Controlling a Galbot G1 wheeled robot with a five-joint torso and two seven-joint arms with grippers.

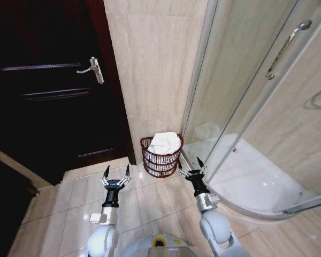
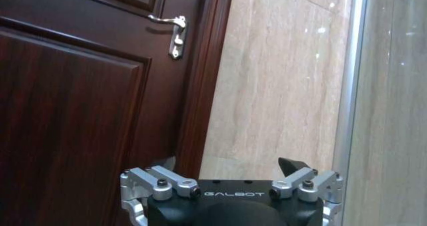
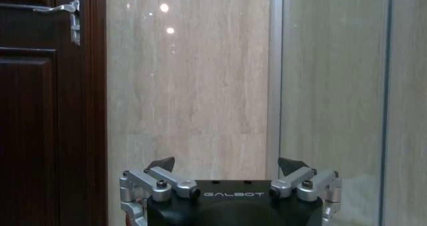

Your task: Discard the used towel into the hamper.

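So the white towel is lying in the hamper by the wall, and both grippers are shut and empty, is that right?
Not quite. The white towel does lie in the hamper by the wall, but the head view shows the left gripper and right gripper with jaws open, both empty.

hamper (image 1: pixel 161 158): round, dark reddish-brown open weave, upright on floor | towel (image 1: pixel 166 142): white, crumpled, inside, heaped above rim | location: ahead of both grippers, nearer right gripper (image 1: pixel 191 166)

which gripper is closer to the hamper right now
Right. The right gripper sits open just beside the hamper. The left gripper, also open, hangs farther off on its other side.
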